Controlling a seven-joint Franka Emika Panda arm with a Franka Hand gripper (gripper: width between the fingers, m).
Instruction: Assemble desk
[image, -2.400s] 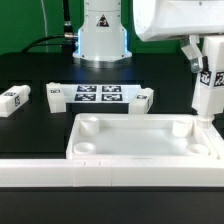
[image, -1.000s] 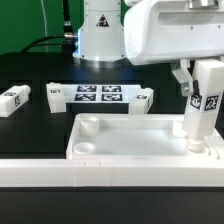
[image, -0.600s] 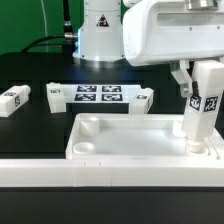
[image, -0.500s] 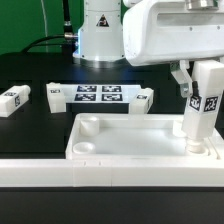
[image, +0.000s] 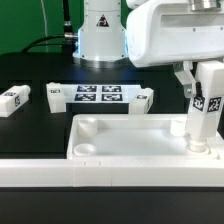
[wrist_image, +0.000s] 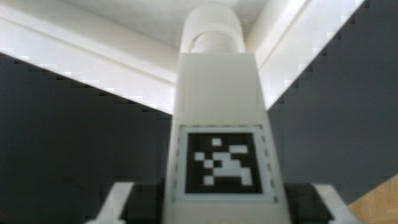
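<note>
The white rimmed tabletop (image: 140, 140) lies in front of me with round sockets at its corners. A white square leg (image: 203, 108) with a black-and-white tag stands upright, its lower end in the front corner socket at the exterior view's right. My gripper (image: 201, 72) is shut on that leg near its top. In the wrist view the tagged leg (wrist_image: 222, 130) runs down between my fingers (wrist_image: 119, 205) to the tabletop (wrist_image: 71, 45). Loose tagged legs lie on the black table: one (image: 15, 99) at the exterior view's left, two more (image: 56, 93) (image: 144, 97) beside the marker board.
The marker board (image: 99, 95) lies flat behind the tabletop. A long white bar (image: 110, 174) spans the foreground. The robot's white base (image: 100, 35) stands at the back, with black cables to its left.
Since the earliest frame the gripper has lowered the leg into the near right corner socket. Over the last second it has barely moved.
</note>
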